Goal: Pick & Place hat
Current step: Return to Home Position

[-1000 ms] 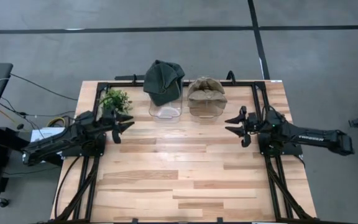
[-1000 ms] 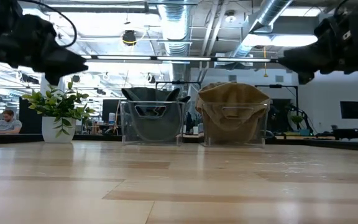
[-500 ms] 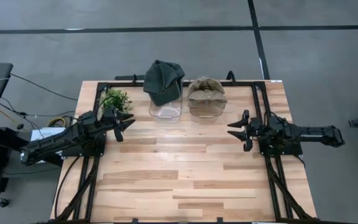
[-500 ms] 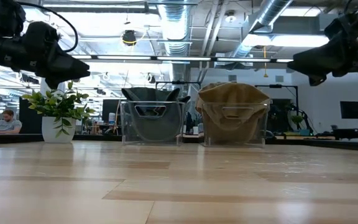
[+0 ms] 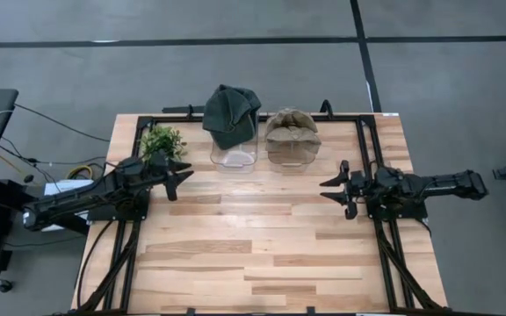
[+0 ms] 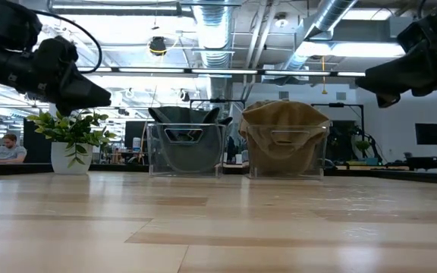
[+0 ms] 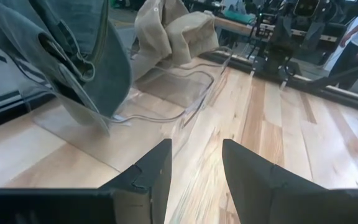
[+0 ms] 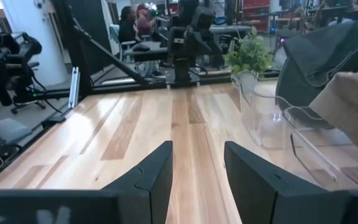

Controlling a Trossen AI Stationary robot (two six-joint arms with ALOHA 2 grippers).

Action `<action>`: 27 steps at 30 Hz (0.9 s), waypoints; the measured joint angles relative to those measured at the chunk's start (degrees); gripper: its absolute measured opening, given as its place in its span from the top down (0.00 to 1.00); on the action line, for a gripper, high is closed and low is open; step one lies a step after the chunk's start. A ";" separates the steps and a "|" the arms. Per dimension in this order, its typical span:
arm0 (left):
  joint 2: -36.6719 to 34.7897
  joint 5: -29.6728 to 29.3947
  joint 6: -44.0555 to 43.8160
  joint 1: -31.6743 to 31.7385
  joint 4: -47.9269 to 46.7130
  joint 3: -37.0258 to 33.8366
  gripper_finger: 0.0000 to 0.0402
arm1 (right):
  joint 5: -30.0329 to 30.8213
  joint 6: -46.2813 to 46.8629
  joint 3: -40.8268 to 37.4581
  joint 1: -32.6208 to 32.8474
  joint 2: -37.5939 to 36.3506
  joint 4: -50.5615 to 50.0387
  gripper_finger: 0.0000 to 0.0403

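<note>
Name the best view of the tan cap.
The low view: the tan fabric cap fills its transparent bin, centred and whole. The high view shows its top, small; the left wrist view, part; the right wrist view, an edge.

Wooden desk (image 5: 262,246), far edge: two clear bins side by side. A dark cap (image 5: 231,112) is draped over the left bin (image 5: 234,158); a brown cap (image 5: 292,130) sits in the right bin (image 5: 291,159). A plant (image 5: 162,140) stands beside the left bin. The left tool (image 5: 181,174) is just by the plant, fingers apart, empty. The right tool (image 5: 329,190) is opposite, apart from the bins, fingers apart, empty.
</note>
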 joint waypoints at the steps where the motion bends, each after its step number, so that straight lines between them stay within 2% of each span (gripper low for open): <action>1: 0.30 0.00 0.00 0.01 0.03 -0.02 0.65 | 0.00 0.00 0.00 0.00 0.34 0.00 0.67; 6: 1.61 -0.09 0.00 -0.29 0.26 -0.02 0.65 | 0.01 0.01 0.00 0.00 2.34 0.00 0.67; 11: 0.97 -0.15 0.01 -3.39 0.32 -0.02 0.65 | 0.02 1.92 -0.02 0.00 4.22 0.00 0.67; 21: -8.81 -0.15 0.02 -9.98 0.42 -0.02 0.65 | 0.02 5.04 -0.05 0.00 5.62 0.00 0.67; 27: -9.14 -0.16 0.02 -13.89 2.68 0.00 0.65 | -0.07 6.49 -0.07 0.00 5.62 0.00 0.67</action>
